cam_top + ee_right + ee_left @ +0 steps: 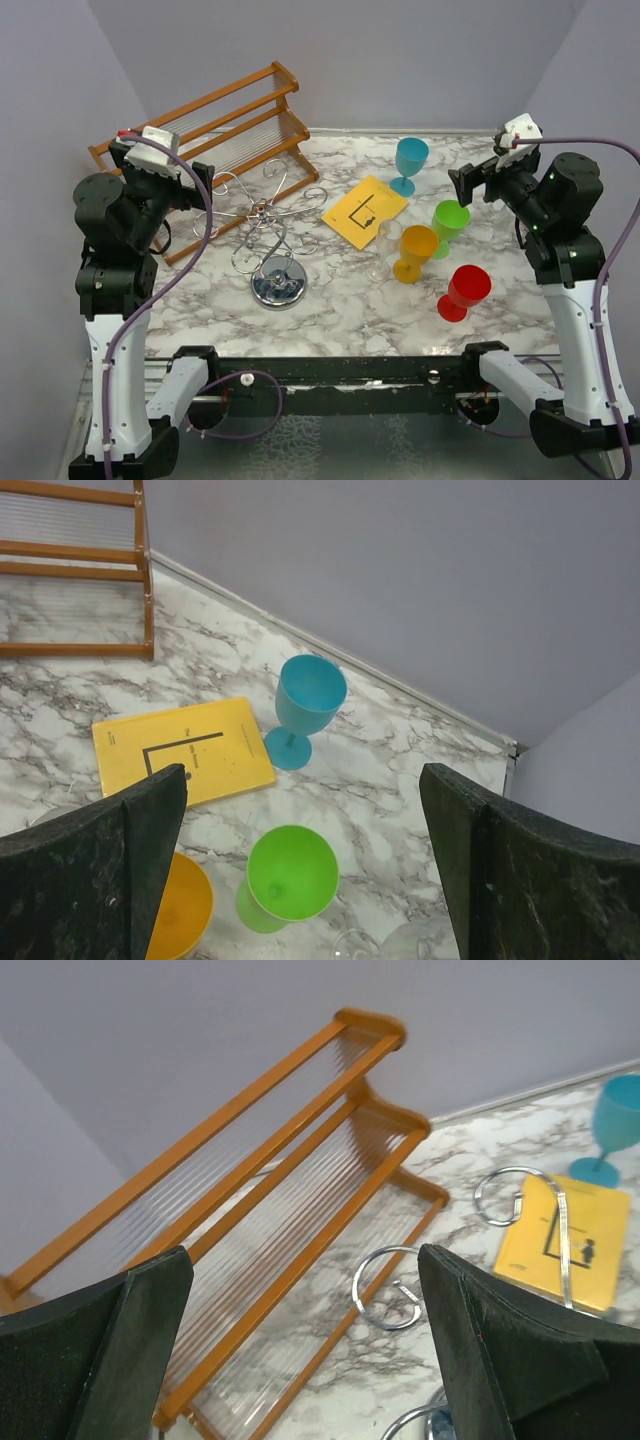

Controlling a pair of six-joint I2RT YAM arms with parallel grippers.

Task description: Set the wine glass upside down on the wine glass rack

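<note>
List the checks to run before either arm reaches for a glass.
1. Left gripper open and empty: ok.
2. Right gripper open and empty: ok.
3. Wine glass rack upright on its base, no glass on its arms: ok.
4. Blue glass, green glass, orange glass and red glass upright: ok.
5. Gap between green glass and orange glass for fingers: cannot tell.

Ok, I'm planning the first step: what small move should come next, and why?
Probably lower the right gripper toward the clear wine glass: that gripper is open and empty, the glass sits nearer it, and the wine glass rack holds nothing.
</note>
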